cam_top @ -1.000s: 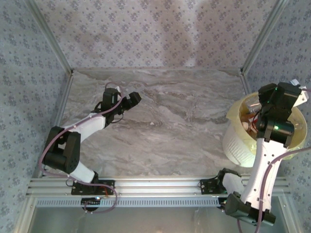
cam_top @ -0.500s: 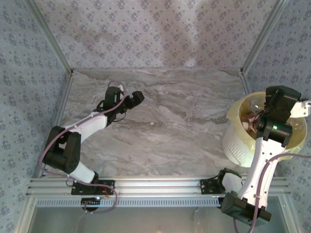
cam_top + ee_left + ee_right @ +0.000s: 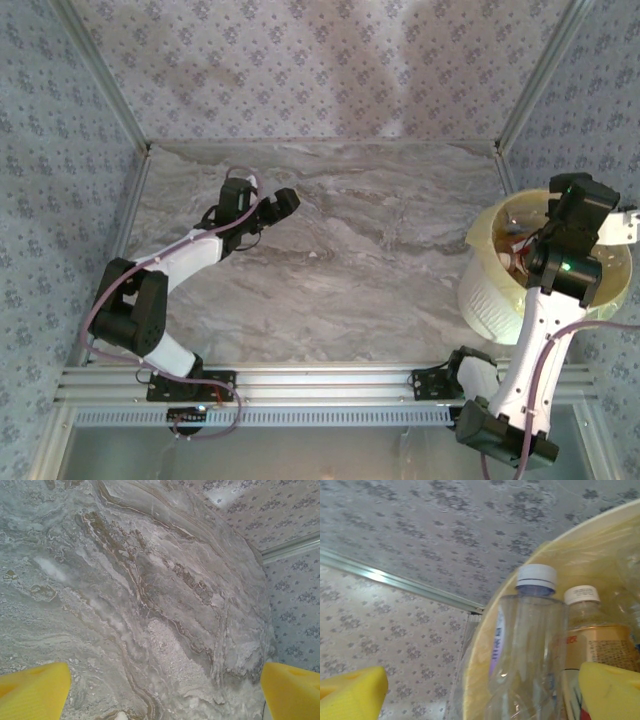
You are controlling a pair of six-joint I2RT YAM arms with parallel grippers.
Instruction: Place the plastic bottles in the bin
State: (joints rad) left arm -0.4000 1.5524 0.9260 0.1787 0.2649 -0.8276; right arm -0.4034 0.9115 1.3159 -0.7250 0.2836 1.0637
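The bin (image 3: pixel 484 296) stands at the table's right edge, a pale-yellow bucket with a bag liner. My right gripper (image 3: pixel 611 216) hangs over its far side, open. In the right wrist view the yellow fingers (image 3: pixel 355 692) stand wide apart. Between them, untouched, a clear bottle with a white cap (image 3: pixel 530 640) leans inside the bin's rim (image 3: pixel 482 645). An orange-labelled bottle (image 3: pixel 594 645) rests beside it. More bottles (image 3: pixel 515 242) show inside the bin from above. My left gripper (image 3: pixel 283 203) is open over the bare marble table (image 3: pixel 150 580), with nothing between its fingers (image 3: pixel 35 692).
Patterned fabric walls enclose the table on three sides, with aluminium frame posts (image 3: pixel 535 75) at the back corners. The bin sits tight against the right wall. An aluminium rail (image 3: pixel 330 385) runs along the near edge.
My right wrist has swung to the right and a little farther over the bin. My left gripper has crept slightly up and to the right.
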